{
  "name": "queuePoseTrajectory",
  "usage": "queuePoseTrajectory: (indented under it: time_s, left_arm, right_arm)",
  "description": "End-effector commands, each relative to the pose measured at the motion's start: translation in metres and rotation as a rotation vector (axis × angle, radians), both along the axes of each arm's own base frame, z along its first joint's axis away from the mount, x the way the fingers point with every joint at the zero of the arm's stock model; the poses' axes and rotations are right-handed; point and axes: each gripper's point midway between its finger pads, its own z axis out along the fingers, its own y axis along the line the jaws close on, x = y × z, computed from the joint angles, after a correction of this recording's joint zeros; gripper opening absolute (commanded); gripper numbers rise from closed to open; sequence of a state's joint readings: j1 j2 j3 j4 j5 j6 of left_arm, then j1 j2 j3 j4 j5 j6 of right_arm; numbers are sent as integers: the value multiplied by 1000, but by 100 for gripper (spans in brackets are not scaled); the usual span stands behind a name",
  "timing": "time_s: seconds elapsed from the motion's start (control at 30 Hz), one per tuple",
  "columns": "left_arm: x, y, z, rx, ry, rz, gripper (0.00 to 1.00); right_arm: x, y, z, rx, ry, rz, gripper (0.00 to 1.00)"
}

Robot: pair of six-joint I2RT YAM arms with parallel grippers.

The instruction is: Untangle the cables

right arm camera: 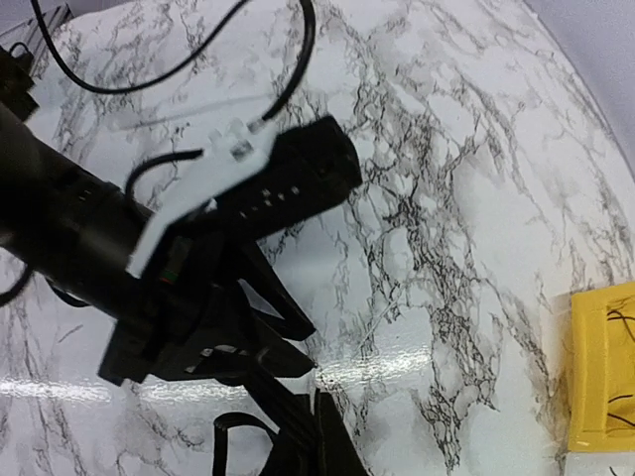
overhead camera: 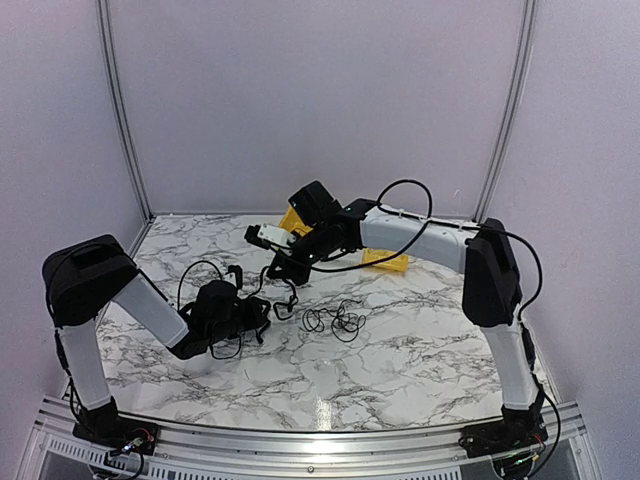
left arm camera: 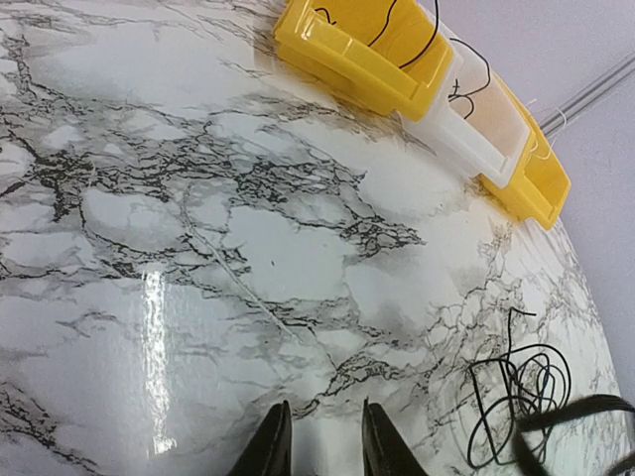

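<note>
Cables (overhead camera: 335, 320) lie looped on the marble table (overhead camera: 420, 350). We see the left gripper (left arm camera: 325, 409) slightly parted and empty. The right gripper (right arm camera: 316, 405) is closed, and we cannot tell whether it grips anything.

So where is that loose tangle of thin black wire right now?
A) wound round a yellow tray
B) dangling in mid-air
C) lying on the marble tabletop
C: the tangle of thin black wire lies on the marble table, apart from the yellow trays at the far side.
</note>
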State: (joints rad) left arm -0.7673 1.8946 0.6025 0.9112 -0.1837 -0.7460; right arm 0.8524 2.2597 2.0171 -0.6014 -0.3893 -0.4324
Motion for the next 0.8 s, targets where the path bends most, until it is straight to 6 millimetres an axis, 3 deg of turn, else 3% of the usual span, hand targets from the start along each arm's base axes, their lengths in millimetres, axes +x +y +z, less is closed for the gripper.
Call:
queuePoseTrajectory:
  time_s: [0.0, 0.17, 0.27, 0.37, 0.5, 0.77]
  left_arm:
    - [9, -5, 0, -109, -8, 5, 24]
    - [11, -5, -18, -133, 42, 19, 24]
    - [9, -3, -24, -142, 58, 26, 25]
    - [7, -2, -25, -147, 63, 26, 26]
    - [4, 2, -24, -145, 65, 28, 33]
    - [-5, 10, -19, -167, 80, 38, 39]
  right_arm:
    - [-20, -3, 131, 203, -108, 36, 0]
    - [-29, -14, 213, 337, -222, 31, 0]
    - [-25, -19, 244, 379, -289, 12, 0]
    - [-9, -27, 257, 389, -351, -23, 0]
    - [30, -49, 272, 408, -414, -101, 0]
    - [94, -82, 281, 401, -553, -248, 0]
